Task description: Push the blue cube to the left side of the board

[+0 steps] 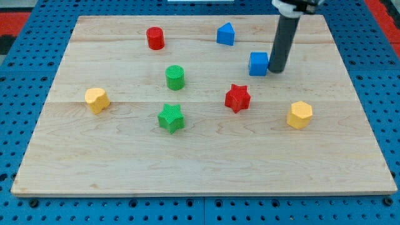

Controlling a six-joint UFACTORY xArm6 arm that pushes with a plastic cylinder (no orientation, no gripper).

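The blue cube [258, 64] sits on the wooden board [200, 156] in the upper right part of the view. My tip [277, 70] stands on the board right next to the cube's right side, touching it or nearly so. The dark rod rises from there to the view's top edge.
A blue triangular block [225, 34] lies up and left of the cube. A red cylinder [155, 38], green cylinder [175, 77], green star [170, 118], red star [237, 98], a yellow block at left [96, 99] and a yellow hexagonal block at right [300, 115] also lie on the board.
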